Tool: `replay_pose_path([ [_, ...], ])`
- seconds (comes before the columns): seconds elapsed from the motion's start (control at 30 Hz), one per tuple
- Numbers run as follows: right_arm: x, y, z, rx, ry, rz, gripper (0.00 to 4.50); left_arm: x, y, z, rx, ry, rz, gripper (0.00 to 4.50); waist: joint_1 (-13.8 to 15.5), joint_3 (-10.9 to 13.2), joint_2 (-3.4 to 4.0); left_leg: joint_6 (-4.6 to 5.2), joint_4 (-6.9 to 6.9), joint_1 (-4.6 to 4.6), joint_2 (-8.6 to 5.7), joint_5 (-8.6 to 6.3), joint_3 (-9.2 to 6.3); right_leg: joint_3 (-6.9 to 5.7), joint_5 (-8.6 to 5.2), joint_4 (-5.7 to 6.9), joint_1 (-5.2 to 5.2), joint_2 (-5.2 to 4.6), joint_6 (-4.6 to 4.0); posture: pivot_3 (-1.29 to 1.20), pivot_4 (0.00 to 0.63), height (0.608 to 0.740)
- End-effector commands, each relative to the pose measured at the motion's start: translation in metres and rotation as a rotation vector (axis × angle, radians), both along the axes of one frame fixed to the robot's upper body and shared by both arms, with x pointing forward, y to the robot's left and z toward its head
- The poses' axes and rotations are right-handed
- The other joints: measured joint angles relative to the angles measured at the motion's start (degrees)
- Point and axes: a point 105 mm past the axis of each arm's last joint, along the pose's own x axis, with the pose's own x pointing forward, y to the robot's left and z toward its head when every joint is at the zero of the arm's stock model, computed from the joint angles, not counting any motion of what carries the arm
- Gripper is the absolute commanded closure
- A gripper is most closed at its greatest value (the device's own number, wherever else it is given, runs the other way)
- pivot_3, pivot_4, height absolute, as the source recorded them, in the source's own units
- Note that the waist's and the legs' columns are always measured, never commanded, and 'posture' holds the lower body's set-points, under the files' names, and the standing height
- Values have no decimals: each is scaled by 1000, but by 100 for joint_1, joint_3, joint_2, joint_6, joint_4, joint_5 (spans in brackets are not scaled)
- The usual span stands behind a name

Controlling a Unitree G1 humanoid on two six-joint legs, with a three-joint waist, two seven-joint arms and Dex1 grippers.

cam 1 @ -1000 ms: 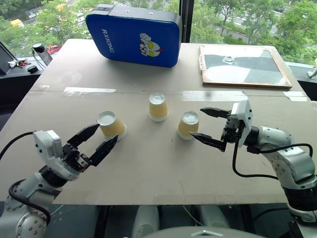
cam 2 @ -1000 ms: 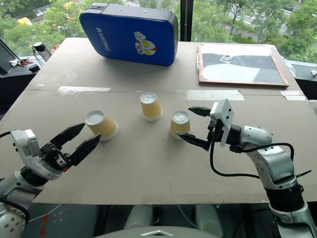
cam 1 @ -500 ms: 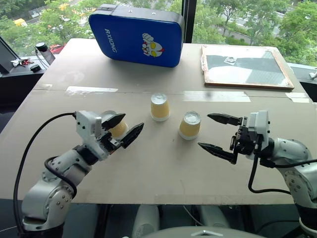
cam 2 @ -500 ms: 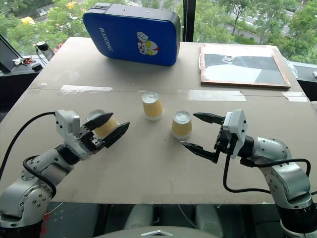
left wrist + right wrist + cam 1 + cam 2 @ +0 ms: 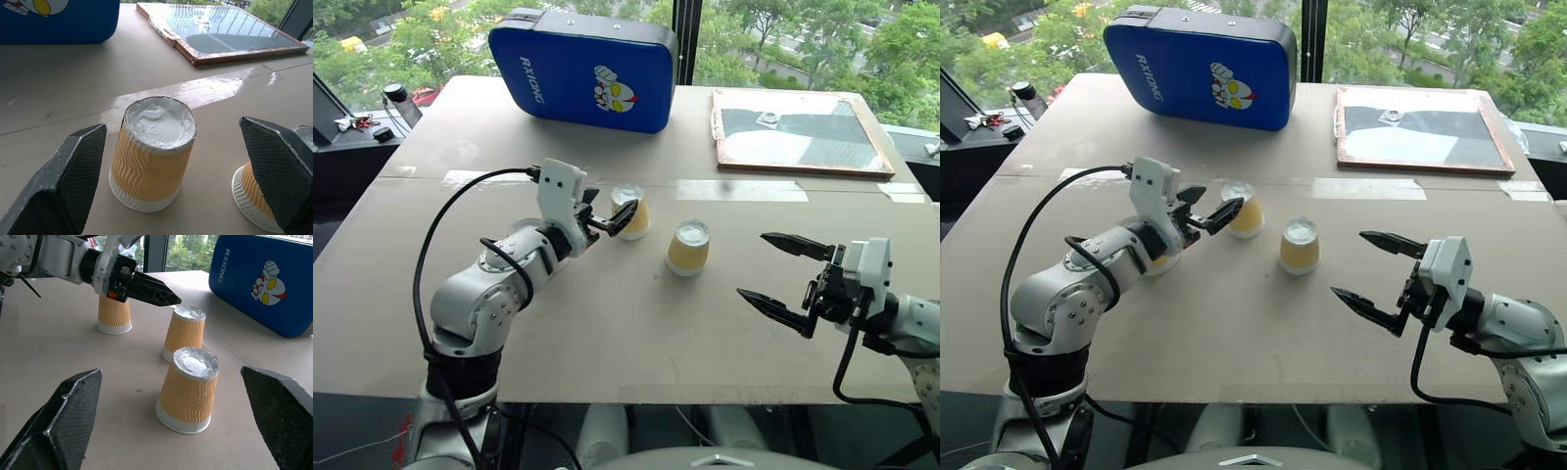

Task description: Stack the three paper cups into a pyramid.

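A wide, pale-brown board table [image 5: 636, 333] is seen filling most of the head view, its two panels joined by strips of clear tape [image 5: 734, 190] running across the middle. Windows with green trees behind them are seen along the top edge. A large blue padded case with a cartoon figure and white lettering [image 5: 582, 67] is stood at the upper centre-left of the frame, and a flat wood-framed panel with a grey and white surface [image 5: 793, 131] is laid at the upper right. Small dark objects on a black ledge [image 5: 357, 122] are seen at the far left edge. Three small tapered paper cups, with yellow-orange ribbed sides and white rims, are all stood upside down on the table near the frame's centre, apart from one another and not stacked. The centre cup [image 5: 630, 212] is set just below the tape line; the right cup [image 5: 687, 247] is placed lower and to its right; the left cup [image 5: 114, 313] is largely hidden behind the left arm in the head view and is shown beyond it in the right wrist view. The left gripper [image 5: 607, 221] is held with its jaws spread wide at the centre cup, one finger to each side, without touching it. The right gripper [image 5: 781, 278] is held at the lower right, well apart from the right cup, jaws wide and empty.
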Motion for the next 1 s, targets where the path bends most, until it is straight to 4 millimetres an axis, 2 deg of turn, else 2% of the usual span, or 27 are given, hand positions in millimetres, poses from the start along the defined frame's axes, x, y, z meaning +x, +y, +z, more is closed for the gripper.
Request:
replay_pose_path([
  [0.03, -8, 1, 13, -9, -70, -14, 10, 8, 4, 9, 23, -48, -9, 0, -7, 0, 0, 0, 0, 0, 0, 0, 1, -1, 0, 0, 0, 0, 0, 0, 150, 740],
  [0.27, -15, -12, 7, -32, -61, -94, 10, 22, 0, -1, 62, -55, -65, 0, 76, 0, 0, -1, 1, -2, -3, 1, 8, -6, 0, -2, 1, -1, 0, 0, 150, 740],
  [0.5, -18, -15, 3, -38, -58, -119, 10, 24, -8, -7, 48, -52, -141, 0, 95, -1, 1, -1, 3, -1, -3, 1, 21, -8, 0, 0, 3, -1, 0, 0, 150, 740],
  [0.77, -18, -14, 1, -41, -61, -123, 10, 20, -17, 8, 11, -106, -210, 0, 95, -1, 1, -1, 4, -3, -3, 1, 20, -9, 0, 0, 4, -1, 0, 0, 150, 740],
  [1.0, -16, -12, 1, -36, -69, -124, 10, 22, -16, 3, 30, -85, -204, 0, 95, -1, 1, -1, 4, -3, -3, 1, 19, -9, 0, 0, 3, -1, 0, 0, 150, 740],
])
